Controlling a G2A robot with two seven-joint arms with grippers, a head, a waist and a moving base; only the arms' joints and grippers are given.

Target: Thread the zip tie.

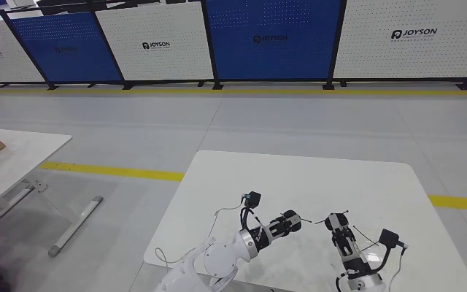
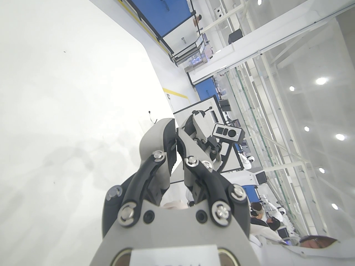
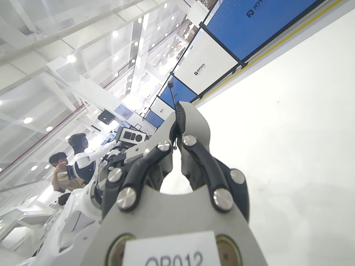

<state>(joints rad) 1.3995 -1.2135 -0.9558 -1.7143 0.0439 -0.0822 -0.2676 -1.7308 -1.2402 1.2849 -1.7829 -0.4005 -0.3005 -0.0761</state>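
Note:
My left gripper (image 1: 296,220) and right gripper (image 1: 333,219) hang close together above the near part of the white table (image 1: 292,175), tips facing each other across a small gap. Both are shut on a thin black zip tie. In the left wrist view a short end of the zip tie (image 2: 151,117) pokes out past the left gripper (image 2: 175,132), and the other gripper (image 2: 196,120) hangs just beyond. In the right wrist view the zip tie (image 3: 172,93) sticks out past the right gripper (image 3: 179,109), ending in a small block. The stretch inside the pads is hidden.
The table's bare top stretches away from the grippers to its far edge (image 1: 306,155). A second white table (image 1: 22,153) stands at the left across a strip of grey floor. Blue and white perforated panels (image 1: 270,36) line the back.

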